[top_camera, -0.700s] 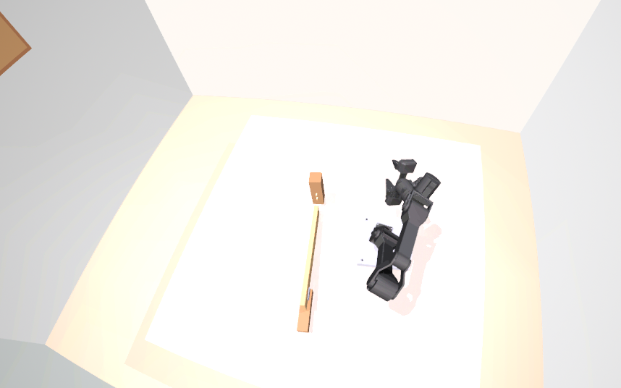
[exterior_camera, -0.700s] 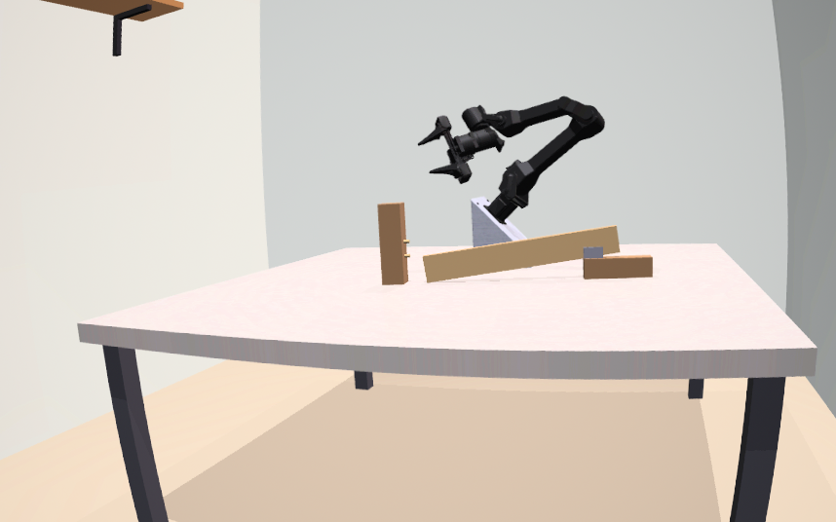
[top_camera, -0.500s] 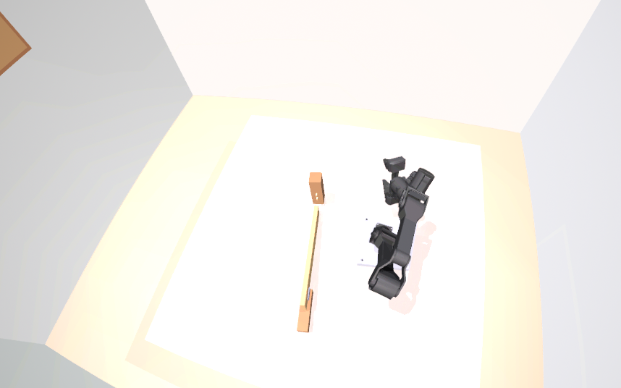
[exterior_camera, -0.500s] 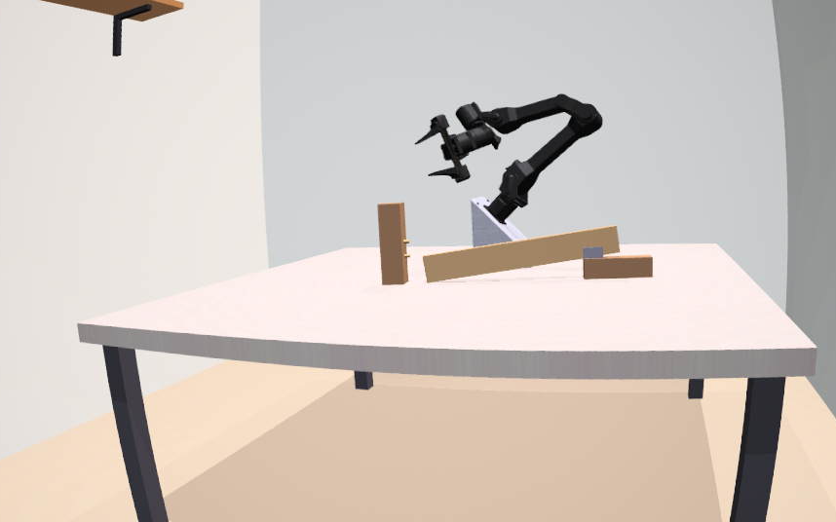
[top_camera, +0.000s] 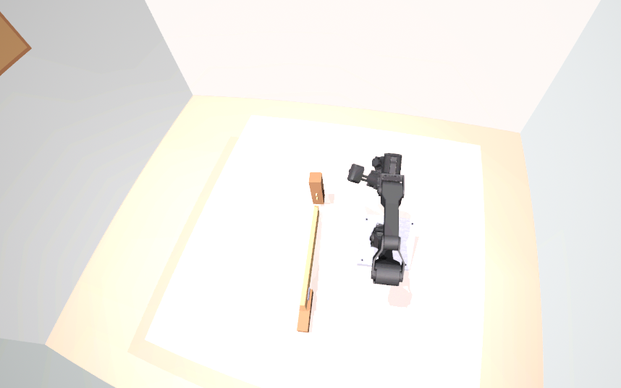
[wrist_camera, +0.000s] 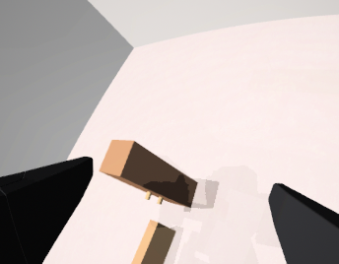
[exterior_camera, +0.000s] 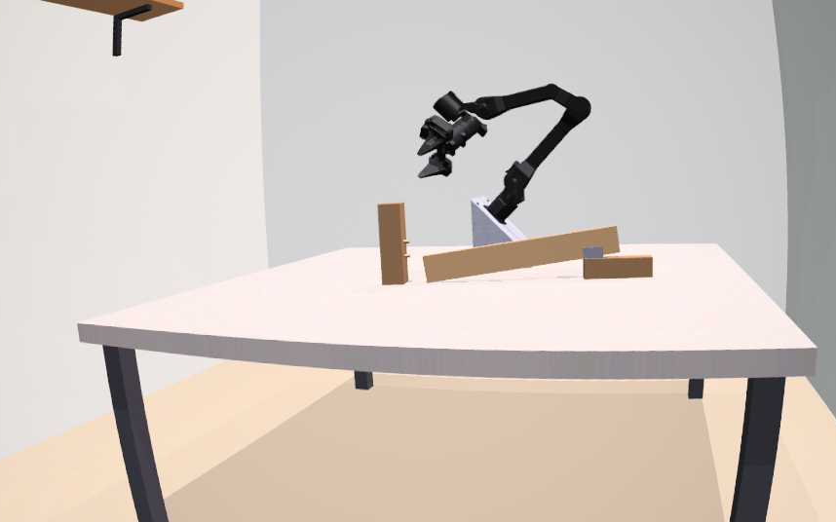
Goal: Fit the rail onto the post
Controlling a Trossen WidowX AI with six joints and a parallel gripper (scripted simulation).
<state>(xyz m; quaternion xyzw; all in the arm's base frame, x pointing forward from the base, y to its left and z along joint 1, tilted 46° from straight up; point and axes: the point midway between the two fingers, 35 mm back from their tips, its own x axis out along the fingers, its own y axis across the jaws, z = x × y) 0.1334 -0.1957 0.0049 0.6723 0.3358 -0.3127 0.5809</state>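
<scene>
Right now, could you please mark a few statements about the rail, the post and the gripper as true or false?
1. The gripper is open and holds nothing. True.
2. The rail lies level. False: it slopes, near end down on the table.
3. The pegs are inside the rail's holes. False: they stick out bare, with a gap to the rail.
4. The rail's far end sits by the bracket on the footboard block. True.
5. The post has tipped over. False: it stands upright.
</scene>
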